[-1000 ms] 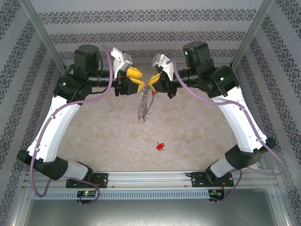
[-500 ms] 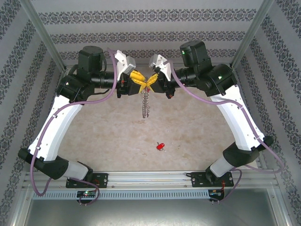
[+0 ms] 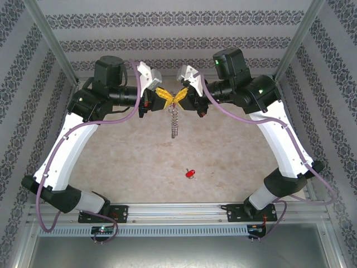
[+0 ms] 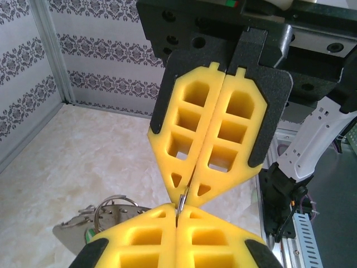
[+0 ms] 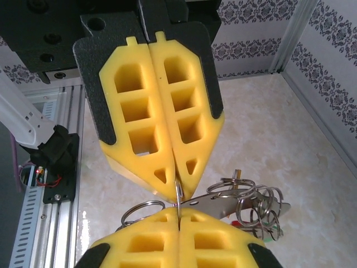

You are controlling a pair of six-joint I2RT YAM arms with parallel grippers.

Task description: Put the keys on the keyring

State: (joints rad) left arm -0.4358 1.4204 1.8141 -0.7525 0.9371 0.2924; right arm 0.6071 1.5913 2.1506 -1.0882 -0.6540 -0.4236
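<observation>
Two grippers meet tip to tip, both clamped shut on the keyring.
The left gripper (image 3: 166, 100) and right gripper (image 3: 183, 96) pinch one thin ring of the keyring (image 3: 174, 120), which hangs straight down beneath them over the worktop (image 3: 240, 151). A red key (image 3: 191, 173) lies loose well below, toward the bases, slightly on the right gripper's side, with nothing in between.

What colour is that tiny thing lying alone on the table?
Red: the tiny plastic-headed key, clearest in the top external view.

Overhead, plus opposed close-ups of fingers (image 4: 228, 178)
</observation>
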